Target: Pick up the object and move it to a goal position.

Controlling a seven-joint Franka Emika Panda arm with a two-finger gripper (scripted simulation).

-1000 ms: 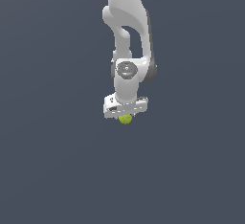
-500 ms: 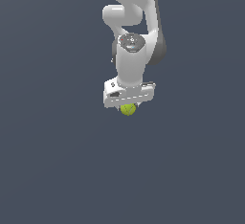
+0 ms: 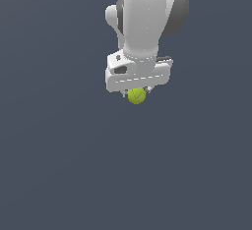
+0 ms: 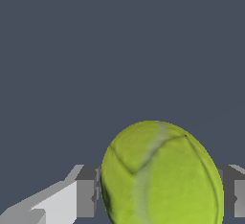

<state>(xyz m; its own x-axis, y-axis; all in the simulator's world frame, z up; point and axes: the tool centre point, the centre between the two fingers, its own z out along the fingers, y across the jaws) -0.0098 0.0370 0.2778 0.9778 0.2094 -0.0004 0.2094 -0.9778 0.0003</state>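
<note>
Matt, faintly seamed ball (image 4: 162, 175)

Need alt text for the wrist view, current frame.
A yellow-green ball with pale seam lines fills the lower centre, sitting between the gripper's two grey fingers, one on each side of it. Behind it is only a plain dark blue-grey background.
</note>
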